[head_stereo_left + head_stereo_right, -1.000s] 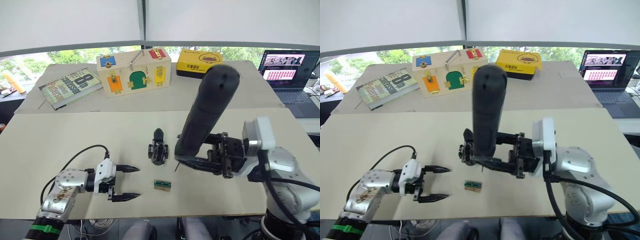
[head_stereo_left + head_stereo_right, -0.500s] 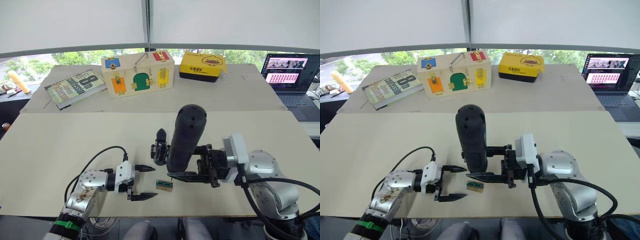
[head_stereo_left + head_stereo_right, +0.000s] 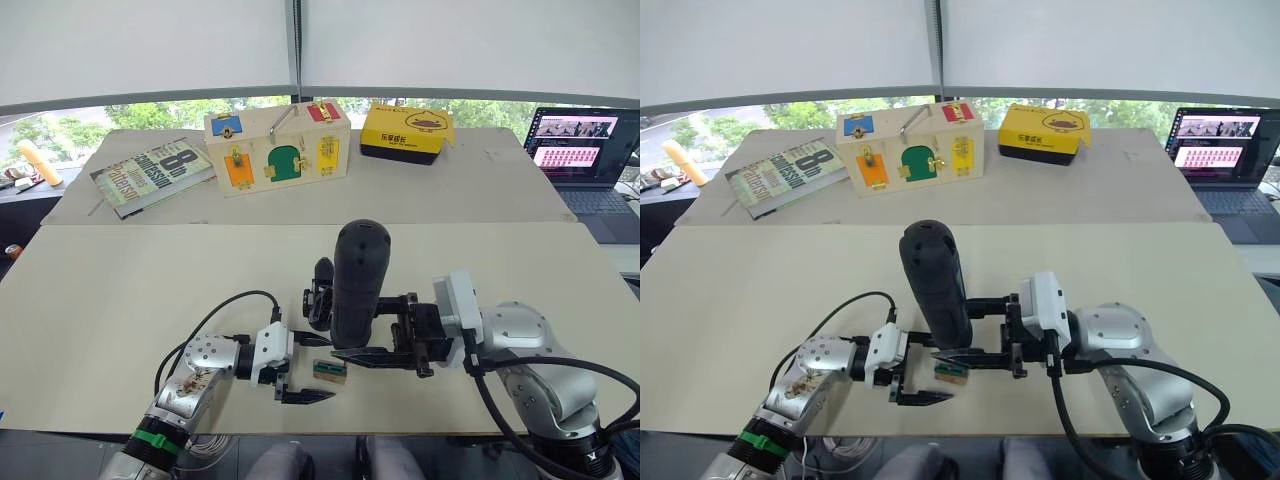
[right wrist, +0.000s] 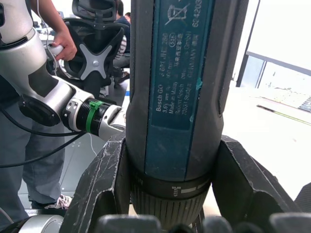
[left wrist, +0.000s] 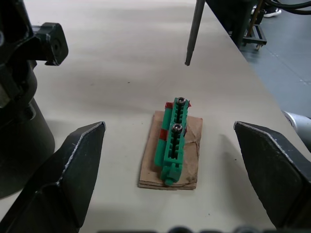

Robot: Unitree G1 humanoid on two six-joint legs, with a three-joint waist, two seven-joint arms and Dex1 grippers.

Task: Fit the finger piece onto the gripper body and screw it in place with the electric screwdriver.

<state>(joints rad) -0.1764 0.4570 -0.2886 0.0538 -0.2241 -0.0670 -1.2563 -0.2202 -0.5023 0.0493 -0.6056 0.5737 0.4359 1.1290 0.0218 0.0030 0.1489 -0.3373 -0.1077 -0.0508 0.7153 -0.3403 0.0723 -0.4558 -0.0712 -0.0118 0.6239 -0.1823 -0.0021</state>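
Left fingers advanced to flank green block.

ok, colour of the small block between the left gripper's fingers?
Green block on a tan base, red at one end; clearest in the left wrist view.

The small block lay on the near table, close to its front edge. Just behind the small block stood the screwdriver, upright, and the gripper body sat behind the small block too, clear of the screwdriver. The left gripper was just left of the small block, the right gripper just right of it. Far behind the small block, on the rear table, stood the wooden box, with a book to its left, a carton to its right and a laptop further right.
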